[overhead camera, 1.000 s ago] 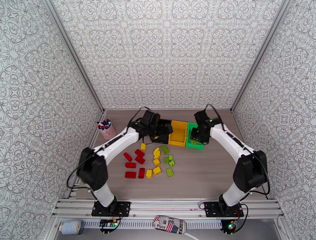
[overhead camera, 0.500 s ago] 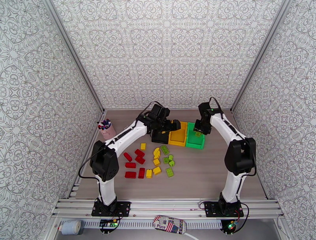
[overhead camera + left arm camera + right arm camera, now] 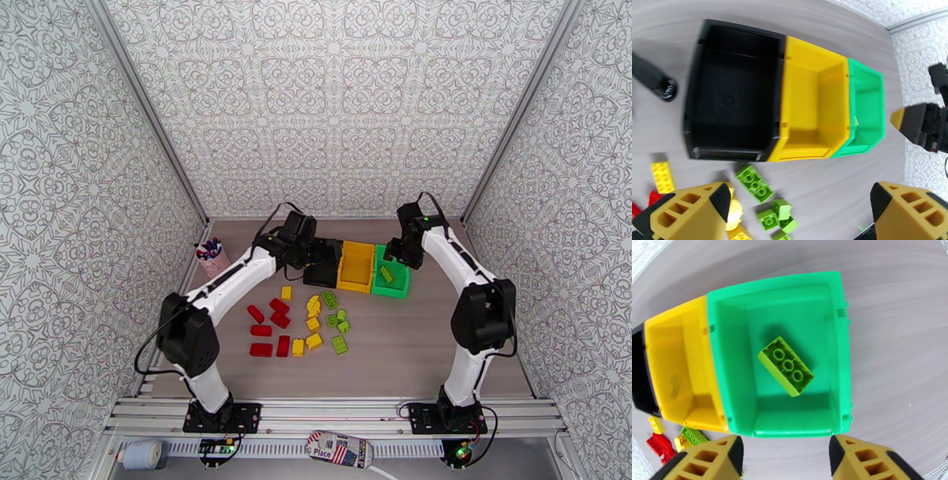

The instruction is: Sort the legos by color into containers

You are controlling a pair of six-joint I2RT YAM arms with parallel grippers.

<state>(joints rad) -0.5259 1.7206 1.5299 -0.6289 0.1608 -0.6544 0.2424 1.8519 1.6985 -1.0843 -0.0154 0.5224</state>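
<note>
Red, yellow and lime legos (image 3: 296, 324) lie scattered centre-left. We find the left gripper (image 3: 798, 197) spread wide, empty, at the black bin (image 3: 324, 276); then yellow bin (image 3: 354, 287); then green bin (image 3: 391, 292) holding one lime brick (image 3: 786, 366), right gripper (image 3: 786, 451) parted, empty, above.

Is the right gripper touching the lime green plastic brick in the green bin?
Apart. Right wrist view: right gripper open, clear gap to lime green brick in green bin.

Glossy plastic green bin (image 3: 726, 358) on seemingly matt table (image 3: 900, 338).
</note>
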